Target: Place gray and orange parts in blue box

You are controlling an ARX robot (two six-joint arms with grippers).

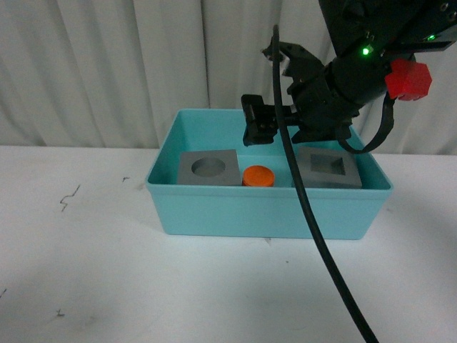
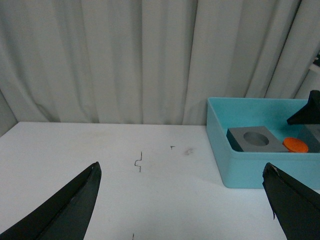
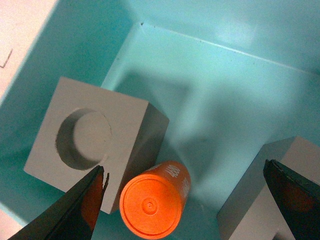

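The blue box stands on the white table. Inside it are the gray cube with a round recess, the orange cylinder with white lettering, and the gray cube with a square recess. My right gripper is open and empty, hovering above the orange cylinder, between the round-recess cube and the other cube. My left gripper is open and empty above the bare table, left of the box.
A black cable hangs from the right arm across the box's front. White curtains close the back. Small pen marks dot the table left of the box.
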